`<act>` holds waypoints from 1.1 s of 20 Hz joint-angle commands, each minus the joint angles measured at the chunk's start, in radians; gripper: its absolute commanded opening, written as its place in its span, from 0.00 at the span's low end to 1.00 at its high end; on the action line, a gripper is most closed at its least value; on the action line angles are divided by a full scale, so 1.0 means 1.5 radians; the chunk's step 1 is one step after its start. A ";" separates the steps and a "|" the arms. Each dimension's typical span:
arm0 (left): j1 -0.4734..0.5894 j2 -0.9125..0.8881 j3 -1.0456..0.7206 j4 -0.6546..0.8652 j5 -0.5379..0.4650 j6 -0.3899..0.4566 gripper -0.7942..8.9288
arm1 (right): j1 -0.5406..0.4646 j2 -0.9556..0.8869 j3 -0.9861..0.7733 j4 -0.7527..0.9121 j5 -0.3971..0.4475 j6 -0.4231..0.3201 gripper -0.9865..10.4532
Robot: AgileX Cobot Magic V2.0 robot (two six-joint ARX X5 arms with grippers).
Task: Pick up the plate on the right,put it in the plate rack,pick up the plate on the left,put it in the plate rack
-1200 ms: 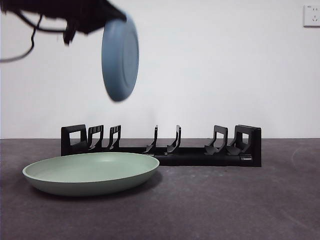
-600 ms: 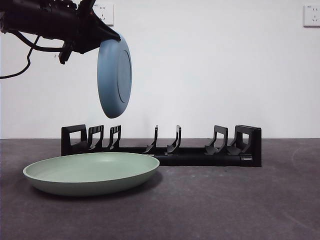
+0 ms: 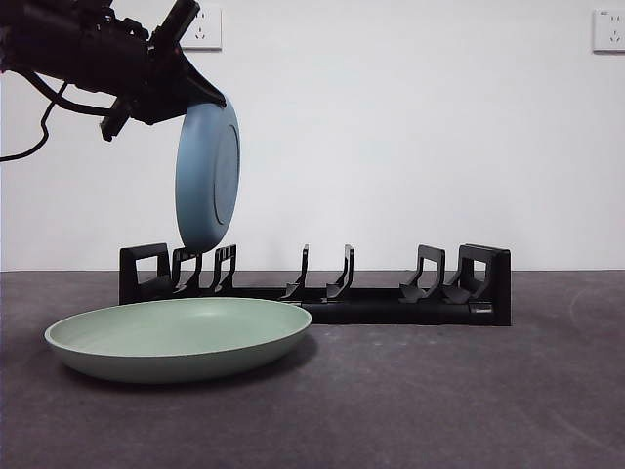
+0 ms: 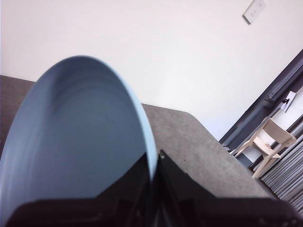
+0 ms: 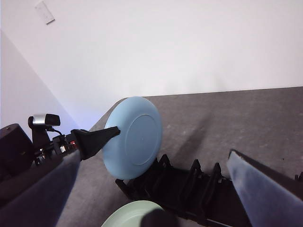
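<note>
My left gripper is shut on the rim of a blue plate, which it holds on edge, nearly upright. The plate's lower rim hangs just above the prongs at the left end of the long black plate rack. In the left wrist view the blue plate fills the left half of the frame, pinched between the jaws of the left gripper. A pale green plate lies flat on the table in front of the rack's left half. My right gripper is open and holds nothing, looking down at the blue plate and the rack.
The dark grey table runs back to a white wall with two sockets. The rack's middle and right slots hold nothing. A wooden chair stands off past the table's edge.
The left gripper has brought the blue plate down and to the left, from high above the rack to just over its left-end prongs. The green plate and the rack have not moved.
</note>
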 commanded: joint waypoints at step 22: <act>-0.009 0.045 -0.003 -0.085 0.002 0.056 0.44 | 0.000 0.007 -0.001 0.003 0.029 -0.011 0.55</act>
